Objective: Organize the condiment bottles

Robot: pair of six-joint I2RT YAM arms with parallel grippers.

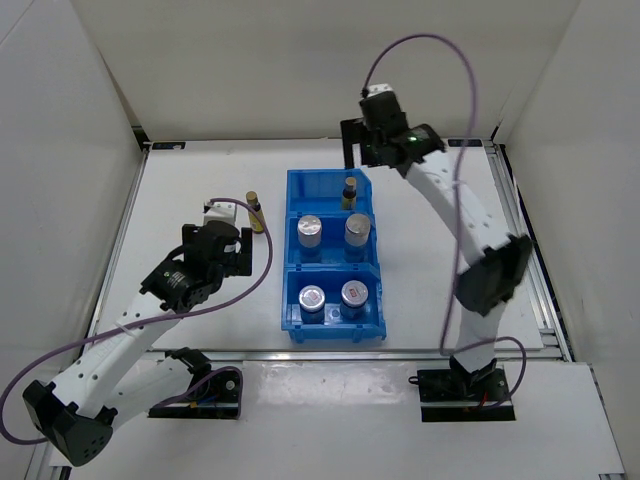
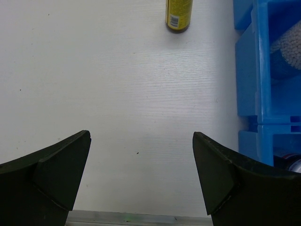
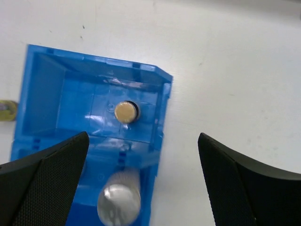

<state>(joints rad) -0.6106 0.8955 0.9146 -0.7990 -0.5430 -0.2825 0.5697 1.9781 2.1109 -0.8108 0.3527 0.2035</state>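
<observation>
**Surface.** White table (image 1: 200, 180), matt, with a metal rail along its near edge. White walls (image 1: 300, 60) close it in on the left, far and right sides.

**Bin** (image 1: 315, 192). One, blue plastic, with three compartments in a row from far to near, standing mid-table.

**Hidden or unclear.**
- Left wrist view: the loose brown bottle (image 2: 178, 14) is cut off at the top of the frame, and a jar behind the bin wall is only a blur.
- Right wrist view: that bottle shows only as a gold sliver at the left edge. The near compartment is out of frame.
- Label print cannot be read in any view.

**Jars, silver lids: four.**
- Two side by side in the middle compartment: jar (image 1: 310, 228) and jar (image 1: 357, 228).
- Two side by side in the near compartment: jar (image 1: 313, 298) and jar (image 1: 355, 293).

**Brown bottles, gold caps: two.**
- One upright in the far compartment (image 1: 349, 190), towards its right wall.
- The loose one stands on the table just left of the bin's far end.

**Grippers: two.**
- Left gripper (image 2: 141, 136): well above bare table left of the bin, fingers spread wide and holding nothing. The loose bottle is ahead of it and apart.
- Right gripper (image 3: 143, 136): above the far end of the bin, fingers spread wide and empty.
</observation>
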